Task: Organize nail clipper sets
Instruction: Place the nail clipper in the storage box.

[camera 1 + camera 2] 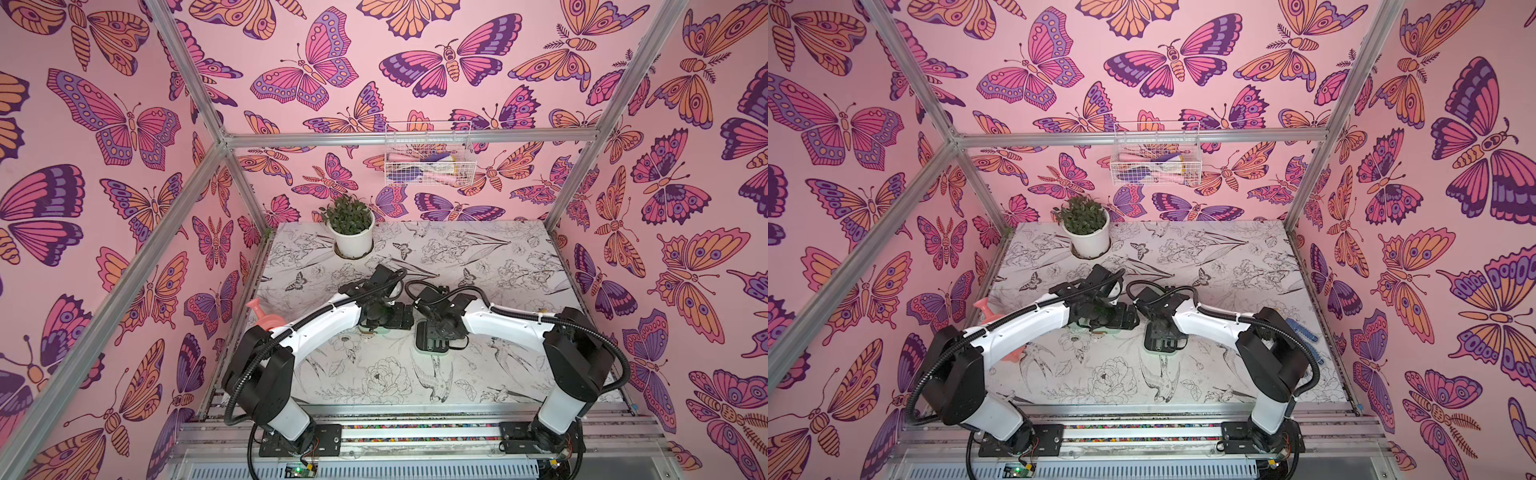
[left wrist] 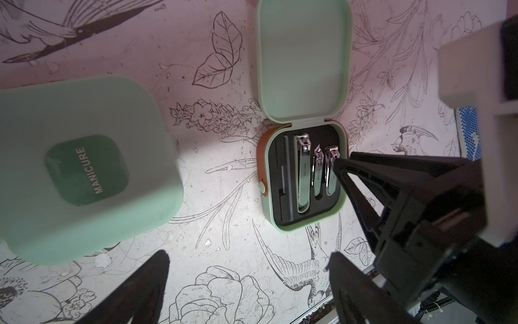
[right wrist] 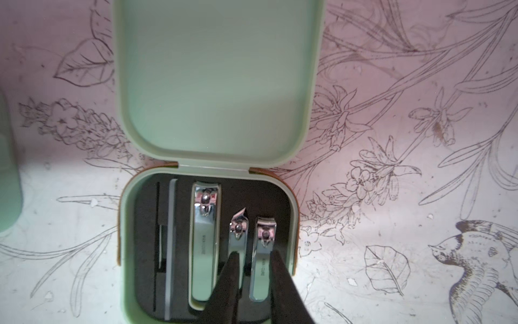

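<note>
Case (image 3: 218, 84) open — mint-green, black insert, three clippers (image 3: 237, 232).

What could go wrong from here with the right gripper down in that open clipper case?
The right gripper straddles the small clipper, one finger close beside the pointed clipper; closing or lifting could knock that neighbour from its slot. Nothing holds the open case, as the left gripper hovers open, so a snagged clipper might drag it along.
</note>
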You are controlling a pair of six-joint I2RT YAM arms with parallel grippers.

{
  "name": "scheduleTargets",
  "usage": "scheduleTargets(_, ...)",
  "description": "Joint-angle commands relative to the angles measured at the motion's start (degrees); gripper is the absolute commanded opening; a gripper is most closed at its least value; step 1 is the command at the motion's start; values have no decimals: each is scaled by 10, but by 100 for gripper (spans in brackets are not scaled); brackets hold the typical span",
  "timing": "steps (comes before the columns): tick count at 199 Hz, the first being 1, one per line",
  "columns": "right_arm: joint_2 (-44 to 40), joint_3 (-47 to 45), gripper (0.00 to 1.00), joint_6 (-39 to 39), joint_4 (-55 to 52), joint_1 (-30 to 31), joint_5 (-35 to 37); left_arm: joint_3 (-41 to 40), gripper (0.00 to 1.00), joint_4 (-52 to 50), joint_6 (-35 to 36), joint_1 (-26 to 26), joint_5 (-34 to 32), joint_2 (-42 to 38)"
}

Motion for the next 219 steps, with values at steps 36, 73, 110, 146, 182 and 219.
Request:
scheduleTargets(36,16,11,14,-8,-17,-3,10,-6,90,-2,0,-1,3,-17)
scheduleTargets(73,20,8,13,-11,-15,-10,10,-6,90,-2,1,-1,4,-16)
scheduleTargets(110,23,-5,13,-10,-3,-16,0,-4,90,-1,1,-1,4,-14)
scheduleTargets(146,31,-13,12,-6,11,-16,-14,-4,90,-2,1,-1,5,-13)
scheduleTargets(182,35,-18,12,-3,16,-16,-15,-5,90,-2,1,0,4,-14)
scheduleTargets(219,31,-28,11,1,17,-18,-12,-5,90,-2,0,-1,4,-14)
